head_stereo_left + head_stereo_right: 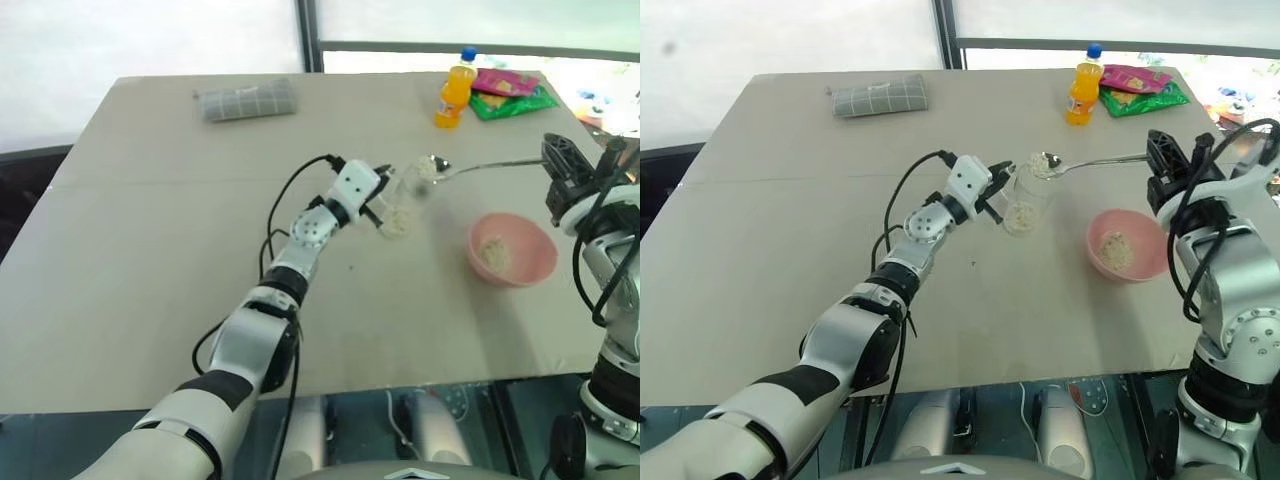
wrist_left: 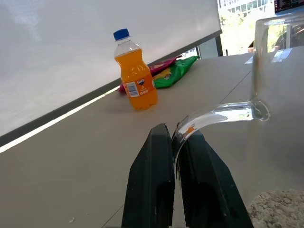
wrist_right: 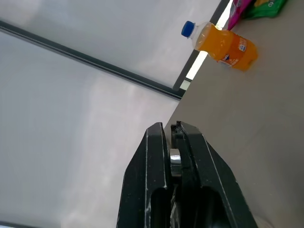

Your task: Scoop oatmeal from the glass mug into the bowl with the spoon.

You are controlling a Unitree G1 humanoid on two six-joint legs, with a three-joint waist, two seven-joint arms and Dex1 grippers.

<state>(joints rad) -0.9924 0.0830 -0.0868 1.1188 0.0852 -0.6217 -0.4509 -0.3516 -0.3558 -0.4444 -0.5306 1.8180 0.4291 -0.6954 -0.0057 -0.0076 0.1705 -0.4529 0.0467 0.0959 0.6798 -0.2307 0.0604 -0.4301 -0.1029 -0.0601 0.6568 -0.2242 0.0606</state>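
Fanta label on orange bottle [image 2: 136,74], snack packets [image 2: 168,73] behind unreadable

A small clear cylindrical glass mug [image 1: 1025,203] is standing near the table's centre, pale flaky oatmeal [image 1: 1021,216] lying in its bottom. A slim shiny silver spoon [image 1: 1090,161] is hovering level just above its rim, handle pointing toward three o'clock, its head carrying a small oat heap. A round shallow pink plastic bowl [image 1: 1127,245] is sitting at the mug's four o'clock, holding some oatmeal.
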